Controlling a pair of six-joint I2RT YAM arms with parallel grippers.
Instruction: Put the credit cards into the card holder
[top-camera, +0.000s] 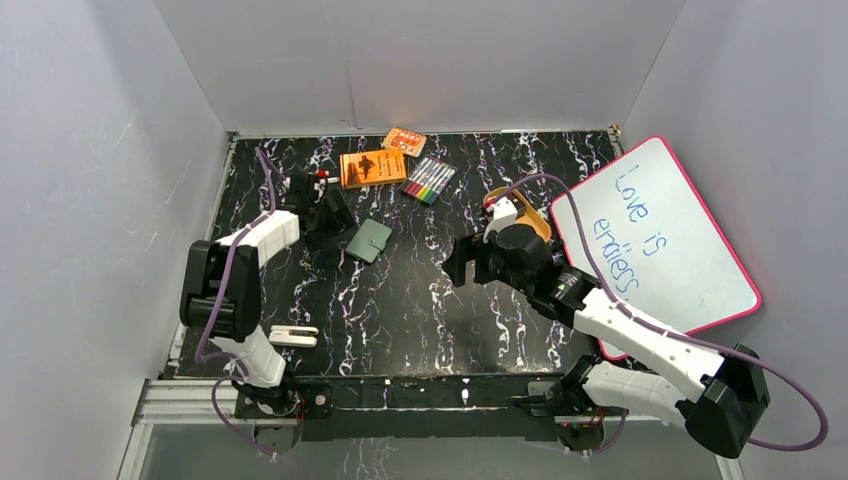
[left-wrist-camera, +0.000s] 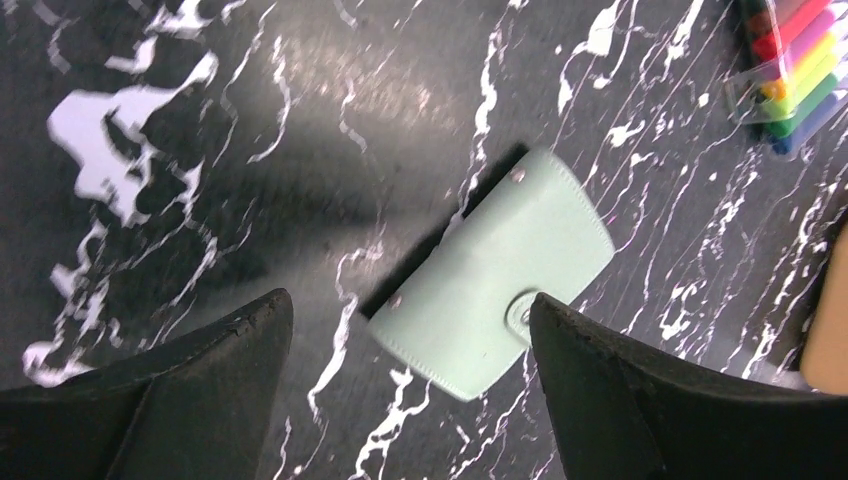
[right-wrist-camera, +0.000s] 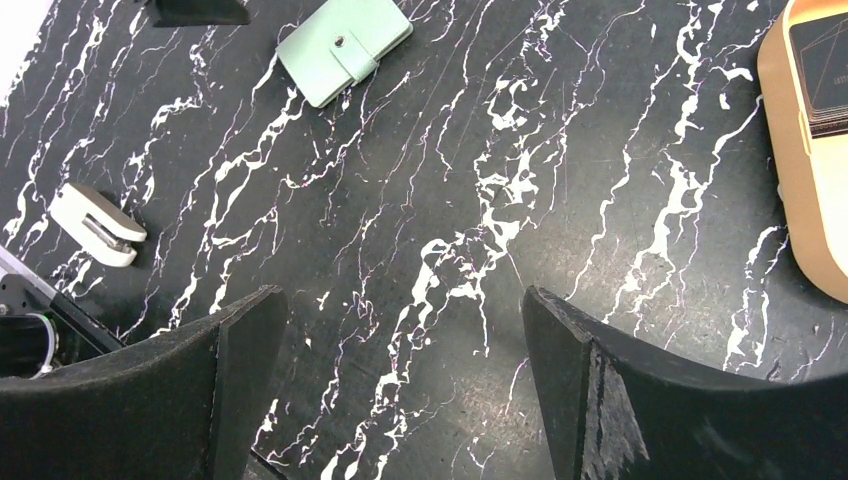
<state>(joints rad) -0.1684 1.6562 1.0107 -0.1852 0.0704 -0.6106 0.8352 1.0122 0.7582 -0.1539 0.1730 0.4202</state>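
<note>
Card (right-wrist-camera: 822, 70) in tray (right-wrist-camera: 800, 200) seen from right wrist, snapped-shut holder (left-wrist-camera: 490, 290) below left gripper (left-wrist-camera: 405, 310), right gripper (right-wrist-camera: 400, 300) over desk (right-wrist-camera: 600, 150), both with jaws wide apart, holding nothing

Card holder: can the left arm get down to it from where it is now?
Probably yes. The left gripper hangs open above the card holder, which lies closed and flat on the table. Nothing sits on it or close beside it to block the way.

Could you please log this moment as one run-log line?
left claw open by shut card holder; right claw open, empty; dark card on tan tray
</note>
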